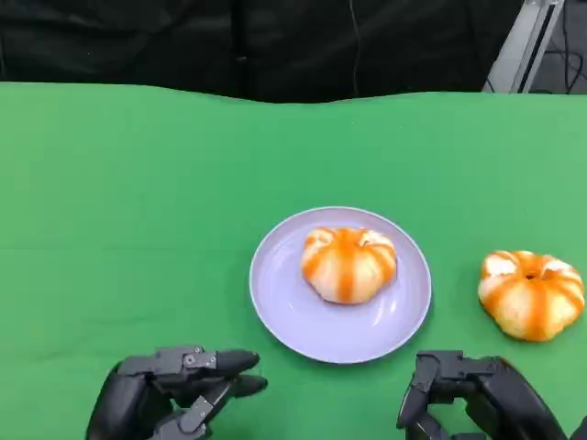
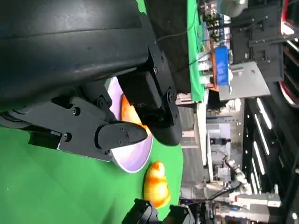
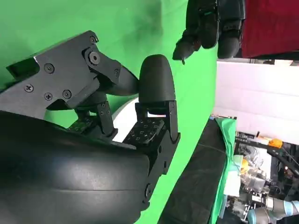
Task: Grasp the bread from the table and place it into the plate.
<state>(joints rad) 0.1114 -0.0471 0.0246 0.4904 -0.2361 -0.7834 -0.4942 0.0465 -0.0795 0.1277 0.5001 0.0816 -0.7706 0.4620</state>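
- Bread: two orange-and-white striped pumpkin-shaped buns; one bun lies in the lavender plate, slightly toward the plate's far-right part; the second bun lies on the green tabletop near its right edge, just beside the plate and apart from it
- Plate stands around the middle of the tabletop, nearer the near edge than the far one
- Left hand moves above the near edge, left of the plate; it holds nothing, its fingers pointing toward the plate and loosely apart; apart from the plate
- Right hand sits at the near edge toward the right corner, between plate and second bun but nearer than both; nothing in its grasp, fingers nearly closed; touching neither bun
- Black backdrop runs behind the tabletop's far edge
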